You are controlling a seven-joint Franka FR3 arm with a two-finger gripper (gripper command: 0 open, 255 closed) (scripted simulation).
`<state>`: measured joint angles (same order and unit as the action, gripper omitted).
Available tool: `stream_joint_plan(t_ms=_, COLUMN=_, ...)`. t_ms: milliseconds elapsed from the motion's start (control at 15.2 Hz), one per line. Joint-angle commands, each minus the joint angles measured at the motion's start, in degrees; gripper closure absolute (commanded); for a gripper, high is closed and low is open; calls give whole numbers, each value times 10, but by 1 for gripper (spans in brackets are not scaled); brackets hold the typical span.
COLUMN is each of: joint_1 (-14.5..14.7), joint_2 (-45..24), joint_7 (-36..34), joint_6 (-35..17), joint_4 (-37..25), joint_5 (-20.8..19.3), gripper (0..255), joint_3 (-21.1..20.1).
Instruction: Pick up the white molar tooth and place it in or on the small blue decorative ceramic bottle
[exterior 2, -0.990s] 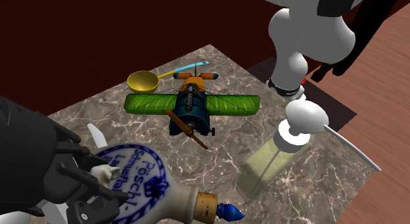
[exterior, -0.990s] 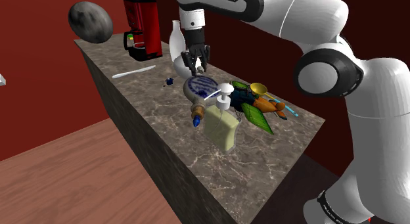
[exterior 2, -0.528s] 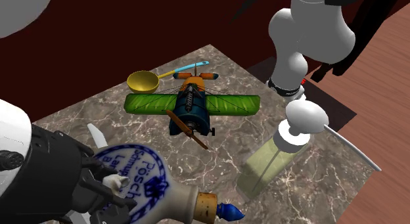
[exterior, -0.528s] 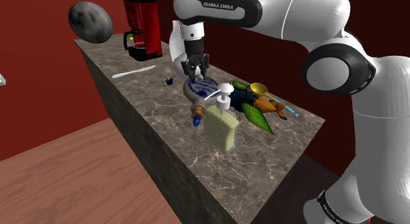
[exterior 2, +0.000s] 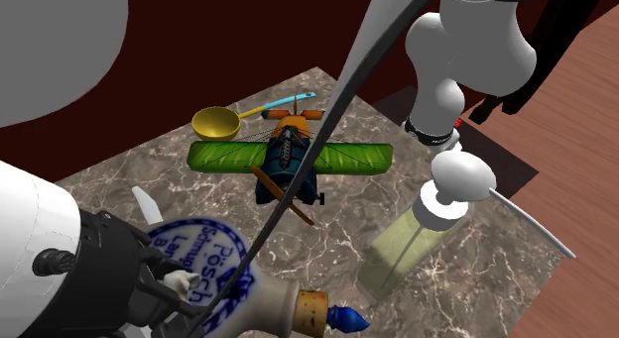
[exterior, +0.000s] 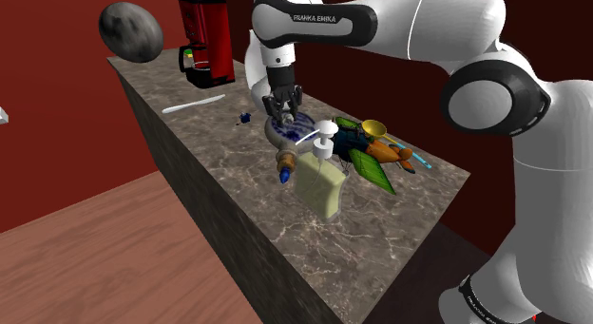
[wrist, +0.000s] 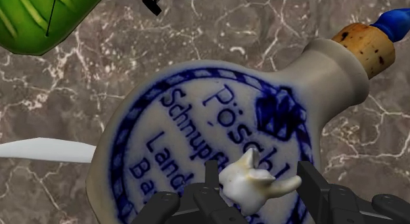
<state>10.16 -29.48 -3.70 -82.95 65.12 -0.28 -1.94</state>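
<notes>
Lowering has brought the claw [wrist: 259, 182] down close over the bottle [wrist: 217, 117]. It is pinching the tooth [wrist: 253, 184] between its two fingers, right above the blue lettering on the bottle's flat face. The bottle lies on its side on the worktop [wrist: 79, 91], next to the green-winged toy plane [exterior 2: 288, 160]. I can't tell whether the tooth touches the glaze yet. A second ago, in the shoulder view, the claw hung higher, above the bottle's far edge. Now it sits low against the bottle's body, and in the second exterior view the tooth has crept further over the lettering. I judge the carry done, with only the release left.
</notes>
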Motion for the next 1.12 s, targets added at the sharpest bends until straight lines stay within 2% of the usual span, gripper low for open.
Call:
stream_joint_plan(t_ms=0, joint_1=0, joint_2=-1, joint_7=0, joint_6=0, joint_4=1, joint_5=0, gripper=255, joint_3=0)
stream_joint_plan(t_ms=132, joint_1=0, joint_2=-1, joint_7=0, joint_6=0, joint_4=1, joint_5=0, gripper=255, joint_3=0)
stream_joint_plan(t_ms=198, joint_1=0, joint_2=0, joint_7=0, joint_6=0, joint_4=3, joint_5=0, gripper=0, joint_3=0)
stream_joint_plan(t_ms=528, joint_1=0, joint_2=-1, joint_7=0, joint_6=0, joint_4=1, joint_5=0, gripper=0, joint_3=0)
stream_joint_plan(t_ms=660, joint_1=1, joint_2=-32, joint_7=0, joint_6=57, joint_4=-87, joint_5=-1, gripper=0, joint_3=0)
stream_joint_plan(t_ms=792, joint_1=3, joint_2=-81, joint_7=0, joint_6=124, joint_4=-202, joint_5=-2, gripper=0, joint_3=0)
stream_joint_plan(t_ms=1056, joint_1=3, joint_2=-80, joint_7=0, joint_6=124, joint_4=-202, joint_5=-2, gripper=0, joint_3=0)
